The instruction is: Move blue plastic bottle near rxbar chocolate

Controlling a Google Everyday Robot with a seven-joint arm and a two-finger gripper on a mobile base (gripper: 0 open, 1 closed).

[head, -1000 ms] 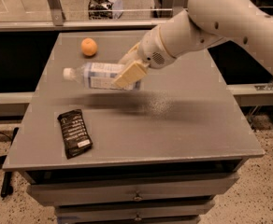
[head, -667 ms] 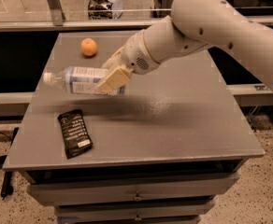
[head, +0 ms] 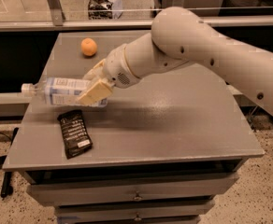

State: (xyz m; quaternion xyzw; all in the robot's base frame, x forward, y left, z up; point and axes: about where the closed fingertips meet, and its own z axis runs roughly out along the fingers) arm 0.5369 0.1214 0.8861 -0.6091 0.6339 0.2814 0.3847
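The fingers [head: 96, 91] of the gripper [head: 91, 82] are clamping the blue plastic bottle [head: 57, 90] near its base end. The bottle is lying horizontal, low over the left of the worktop [head: 174, 125], just behind the rxbar chocolate [head: 75, 133]. Risk: the cap end is overhanging the edge, so a release here is risking a roll-off.

Gripper [head: 91, 85] (clamping blue plastic bottle [head: 57, 90]) just behind rxbar chocolate [head: 75, 133]; orange [head: 89, 46] farther back; right tabletop [head: 188, 118] open.
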